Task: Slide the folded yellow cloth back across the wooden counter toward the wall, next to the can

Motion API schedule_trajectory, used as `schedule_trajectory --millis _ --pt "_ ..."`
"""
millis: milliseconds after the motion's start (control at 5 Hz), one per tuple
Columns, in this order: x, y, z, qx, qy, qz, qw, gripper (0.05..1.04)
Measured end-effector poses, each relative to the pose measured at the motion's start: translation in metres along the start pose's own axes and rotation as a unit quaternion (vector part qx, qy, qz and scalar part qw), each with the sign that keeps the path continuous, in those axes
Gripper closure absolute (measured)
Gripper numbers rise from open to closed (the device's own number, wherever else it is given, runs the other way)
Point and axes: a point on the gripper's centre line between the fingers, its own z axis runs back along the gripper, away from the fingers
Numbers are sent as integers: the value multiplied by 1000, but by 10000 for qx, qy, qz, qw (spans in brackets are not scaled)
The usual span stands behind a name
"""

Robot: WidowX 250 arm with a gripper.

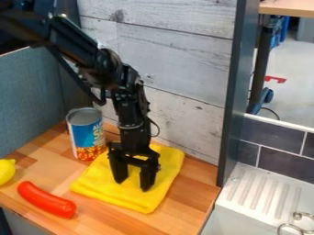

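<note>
Cloth (pixel 98 186), bright yellow and folded (a rough square, corners rounded), lies on the wooden counter (pixel 175 213) in the camera view. Your gripper (pixel 133 183) points down over it, fingers wide apart; whether they touch it, you cannot tell.

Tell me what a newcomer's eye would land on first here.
Probably the bright yellow cloth on the wooden counter, with the black pincer hanging open over it. Next might come the glossy red sausage-shaped piece at the front left, then the can behind it, near the wall.
</note>
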Motion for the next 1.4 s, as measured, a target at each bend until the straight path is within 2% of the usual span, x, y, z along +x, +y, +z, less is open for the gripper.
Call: schedule_trajectory --millis 800,1000,1200,1400 --pt "7 -8 0 -371 -216 -12 9991 83" --pt "7 -18 8 -394 -196 -201 9988 83" --pt "6 -34 30 -256 -205 -448 9985 83" --pt "-3 -38 58 -30 10 -564 9984 83"
